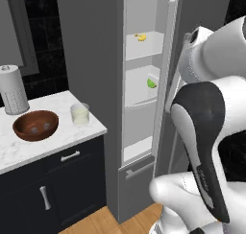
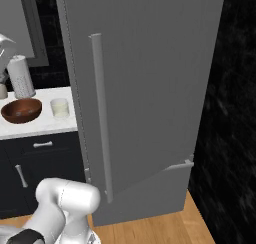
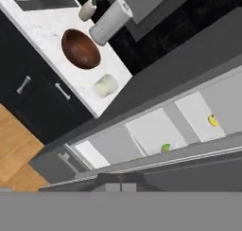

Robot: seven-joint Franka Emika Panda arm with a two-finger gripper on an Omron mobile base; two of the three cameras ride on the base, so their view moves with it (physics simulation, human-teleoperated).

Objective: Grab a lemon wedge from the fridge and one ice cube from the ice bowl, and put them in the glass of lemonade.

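The grey fridge [image 1: 94, 60] stands with its door [image 2: 150, 78] part open, and white shelves show through the gap. The small green lemon wedge [image 1: 152, 83] lies on the middle shelf; the hand view shows the lemon wedge [image 3: 165, 148] just past the door's edge. On the marble counter [image 1: 57, 142] sit the reddish-brown ice bowl [image 1: 35, 125] and the glass of lemonade [image 1: 79, 114] right of it. My gripper [image 3: 120, 187] is shut with nothing in it, close above the door's edge and outside the fridge.
A bright yellow curved piece [image 1: 140, 37] lies on the top shelf. A tall white perforated cylinder [image 1: 13, 90] stands behind the bowl. The long bar handle [image 2: 100, 118] runs down the door. Dark cabinets [image 1: 53, 190] sit under the counter, and my arm [image 1: 202, 127] rises at right.
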